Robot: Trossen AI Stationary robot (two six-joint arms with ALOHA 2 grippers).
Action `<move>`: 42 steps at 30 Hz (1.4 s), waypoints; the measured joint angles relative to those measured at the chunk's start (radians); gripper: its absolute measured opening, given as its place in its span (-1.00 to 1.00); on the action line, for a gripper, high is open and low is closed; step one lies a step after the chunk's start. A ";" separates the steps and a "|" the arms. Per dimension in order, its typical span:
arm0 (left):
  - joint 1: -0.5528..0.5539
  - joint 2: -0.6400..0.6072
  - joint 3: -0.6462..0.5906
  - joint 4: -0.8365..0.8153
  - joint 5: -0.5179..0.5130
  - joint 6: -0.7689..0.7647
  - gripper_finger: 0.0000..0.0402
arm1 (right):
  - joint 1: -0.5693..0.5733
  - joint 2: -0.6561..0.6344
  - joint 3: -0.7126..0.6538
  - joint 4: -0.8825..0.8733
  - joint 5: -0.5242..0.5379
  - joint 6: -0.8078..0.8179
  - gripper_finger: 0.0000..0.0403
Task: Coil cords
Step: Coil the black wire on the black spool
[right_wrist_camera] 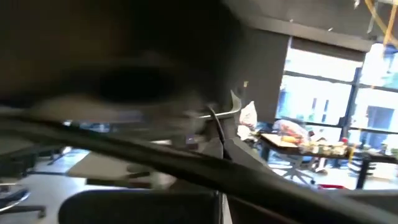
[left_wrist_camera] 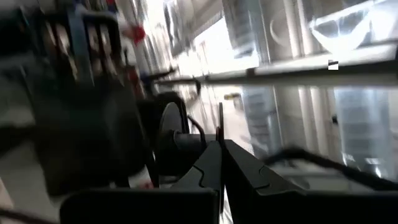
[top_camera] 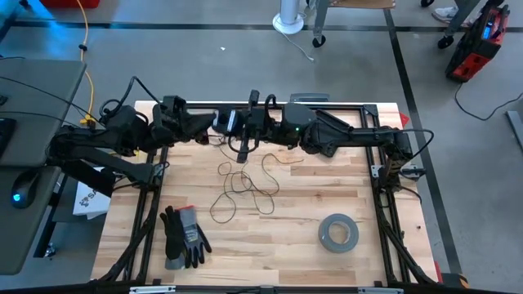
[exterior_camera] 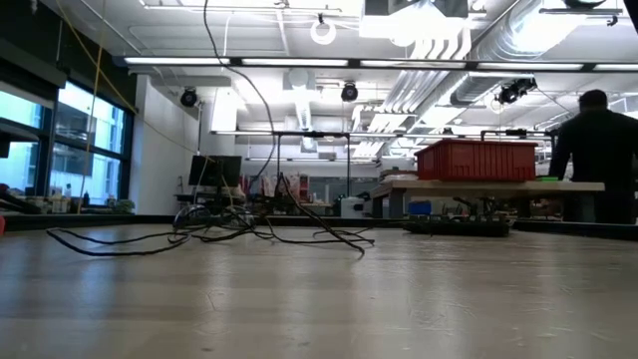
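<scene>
Seen from above, and taking the cord [top_camera: 243, 186] as landmark: a thin dark wire lies in loose, overlapping loops on the bare middle of the wooden desk [top_camera: 270, 237], one strand rising toward the two grippers at the far edge.

Left of the cord and nearer the front edge lie the dark work gloves [top_camera: 183, 237]. Behind the cord and to its left the left gripper [top_camera: 214, 122] is held above the far rail, its fingers pressed together; its wrist camera shows a thin strand running up between them, though a firm pinch cannot be confirmed. That camera also shows a small round black spool [left_wrist_camera: 169, 135] just beyond the fingertips. Directly behind the cord the right gripper [top_camera: 260, 122] faces the left one almost tip to tip, fingers likewise pressed together, a dark strand crossing in front of them. Right of the cord, well apart and nearer the front edge, sits the grey tape roll [top_camera: 337, 232].

Handling, as judged: the cord looks very light, limp and springy, prone to snagging on its own loops and slipping from smooth fingers. It is best taken near a free end or on the raised strand, and drawn out under slight tension toward the spool.

No brand, label or legible writing is visible.
</scene>
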 joint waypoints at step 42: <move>0.014 -0.165 -0.001 -0.310 -0.471 0.984 -1.00 | -0.102 -0.138 0.000 -0.498 -0.011 0.048 -1.00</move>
